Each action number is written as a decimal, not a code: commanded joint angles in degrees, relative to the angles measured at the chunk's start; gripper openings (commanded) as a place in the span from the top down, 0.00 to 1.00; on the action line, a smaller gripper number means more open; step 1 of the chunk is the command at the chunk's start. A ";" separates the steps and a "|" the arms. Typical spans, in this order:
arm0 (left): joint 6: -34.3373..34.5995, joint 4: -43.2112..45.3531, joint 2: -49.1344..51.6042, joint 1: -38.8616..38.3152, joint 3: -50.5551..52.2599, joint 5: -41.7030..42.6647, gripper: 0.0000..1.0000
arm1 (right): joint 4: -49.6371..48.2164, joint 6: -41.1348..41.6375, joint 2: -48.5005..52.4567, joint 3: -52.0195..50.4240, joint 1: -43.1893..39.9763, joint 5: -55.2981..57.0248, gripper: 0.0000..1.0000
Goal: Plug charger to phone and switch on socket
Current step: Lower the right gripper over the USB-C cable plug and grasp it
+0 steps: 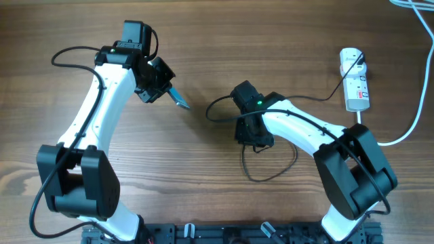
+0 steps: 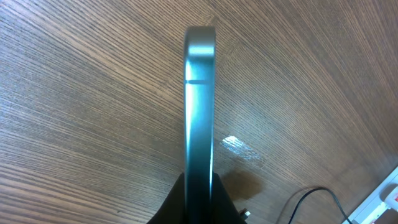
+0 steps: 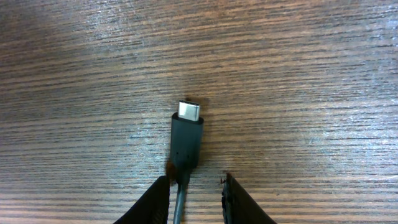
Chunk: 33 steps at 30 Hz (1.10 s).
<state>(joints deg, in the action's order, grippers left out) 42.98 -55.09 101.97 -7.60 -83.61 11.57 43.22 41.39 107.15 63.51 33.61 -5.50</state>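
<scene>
Phone [image 1: 180, 98]: turquoise, clamped edge-on in clenched left gripper [image 1: 165, 87], above table [image 1: 203, 41], 11 o'clock of centre. Charger [image 3: 186, 140]: connector tip flat on wood, pointing to 12 o'clock in right wrist view; cable between fingers of right gripper [image 3: 196, 185], near the 7 o'clock finger [image 3: 152, 202], clear of the 5 o'clock one; jaws apart, nothing grasped. Socket [image 1: 355, 80]: white, 2 o'clock, well apart from both grippers.

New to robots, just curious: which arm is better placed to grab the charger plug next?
Right. The right gripper straddles the charger on the table, jaws apart around its cable. The left gripper is shut on the phone, edge-on.
</scene>
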 commanded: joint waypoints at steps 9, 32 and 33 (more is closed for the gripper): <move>0.79 0.17 -1.36 0.00 -0.72 -0.76 0.96 | 0.31 0.57 3.65 -0.22 0.09 -0.04 0.75; 0.81 0.17 -1.36 0.00 -0.72 -0.76 0.96 | -1.01 2.51 5.27 -0.20 2.49 3.19 0.76; 0.81 0.17 -1.36 0.00 -0.72 -0.76 0.96 | -1.05 2.51 5.27 -0.20 2.49 3.17 0.78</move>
<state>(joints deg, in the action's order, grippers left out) 42.98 -55.09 101.97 -7.60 -83.61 11.55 43.62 43.33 108.03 64.38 35.48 -2.72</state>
